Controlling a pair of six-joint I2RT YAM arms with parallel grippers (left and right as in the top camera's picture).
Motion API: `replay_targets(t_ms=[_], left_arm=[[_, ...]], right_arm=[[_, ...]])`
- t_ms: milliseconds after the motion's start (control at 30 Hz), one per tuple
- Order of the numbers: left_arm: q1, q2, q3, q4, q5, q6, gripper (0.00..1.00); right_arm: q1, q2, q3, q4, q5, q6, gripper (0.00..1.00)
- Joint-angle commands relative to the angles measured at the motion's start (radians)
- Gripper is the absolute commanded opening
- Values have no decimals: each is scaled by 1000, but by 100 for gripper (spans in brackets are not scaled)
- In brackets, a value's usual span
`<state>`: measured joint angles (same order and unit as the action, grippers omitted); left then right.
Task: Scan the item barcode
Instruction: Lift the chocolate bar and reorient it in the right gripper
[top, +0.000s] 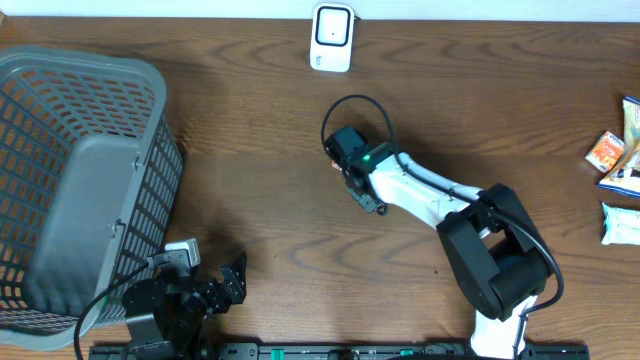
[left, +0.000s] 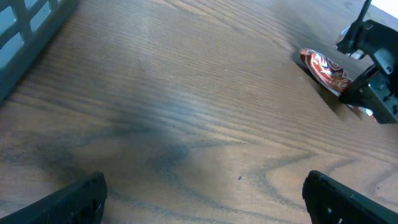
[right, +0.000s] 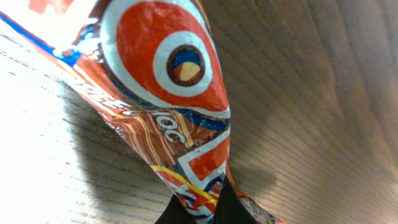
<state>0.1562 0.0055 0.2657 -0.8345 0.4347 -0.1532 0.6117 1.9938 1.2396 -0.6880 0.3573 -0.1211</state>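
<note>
Packet (right: 161, 93) is clamped by the right gripper (right: 200, 205); left gripper (top: 235, 278) is open.
It is judged light, soft and slippery, and best held at its flat end; the scanner (top: 331, 37) lies at 12 o'clock.

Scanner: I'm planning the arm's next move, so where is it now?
Overhead, the white scanner sits at the table's far edge, centre, beyond the right gripper.

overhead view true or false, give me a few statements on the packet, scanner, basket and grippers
The right gripper is shut on the snack packet. True.
The left gripper holds a packet. False: it is open and empty.
The scanner stands near the far edge of the table. True.
The basket is on the robot's right. False: it is on the robot's left.
</note>
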Motion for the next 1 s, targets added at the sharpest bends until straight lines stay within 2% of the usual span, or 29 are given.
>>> replay_targets(t_ms=[0,100,200,333,433,567,800,967], left_arm=[[2,-2,-2,-3,-6,-2,98],[2,-2,-2,-3,-6,-2,98],[2,-2,-2,-3,-6,-2,98],[2,-2,-2,-3,-6,-2,98],[2,-2,-2,-3,-6,-2,98],[2,-2,-2,-3,-6,-2,98],[2,-2,-2,-3,-6,-2,98],[2,-2,-2,-3,-6,-2,98]], right_arm=[[-53,70,-3,-57,-279,-26,1],[-101,53,81,-156,-513,-91,1],[-172,40,156,-248,-846,-192,1],[-272,41,166,-330,-1187,-307,1],[-325,41,164,-403,-1362,-414,1],[-346,41,164,-522,-1520,-613,1],[-333,41,164,-838,-1624,-1157,1],[-333,41,164,-953,-1621,-1332,1]])
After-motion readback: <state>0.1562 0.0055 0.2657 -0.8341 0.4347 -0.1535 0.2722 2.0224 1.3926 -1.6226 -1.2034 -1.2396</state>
